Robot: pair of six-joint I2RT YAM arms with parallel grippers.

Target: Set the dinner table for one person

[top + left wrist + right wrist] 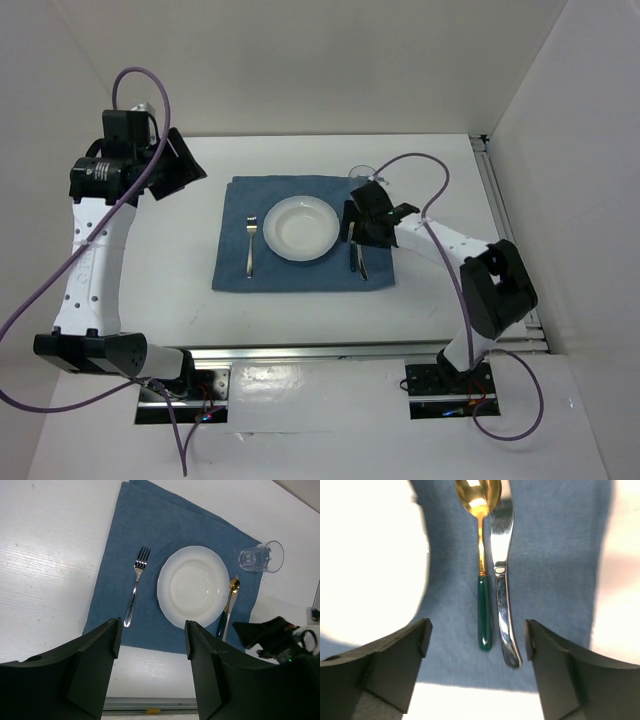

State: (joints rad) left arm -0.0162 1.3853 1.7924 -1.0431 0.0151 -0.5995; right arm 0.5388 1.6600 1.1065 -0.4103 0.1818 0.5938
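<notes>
The white dinner table (pixel 300 318) carries a blue-grey cloth mat (pixel 240 200). On the mat lie a white plate (pixel 300 228), a silver fork (pixel 250 245) to its left, and to its right a gold spoon with a green handle (pixel 484 615) beside a silver knife (pixel 503 595). A clear glass (pixel 363 172) stands at the mat's far right corner. My right gripper (pixel 477 640) is open and empty, hovering over the spoon and knife handles. My left gripper (pixel 152 645) is open and empty, raised at the far left, away from the mat.
Aluminium rails run along the table's right edge (pixel 505 220) and near edge (pixel 330 350). White walls enclose the table at the back and sides. The right arm (pixel 490 280) reaches in from the right, trailing a purple cable.
</notes>
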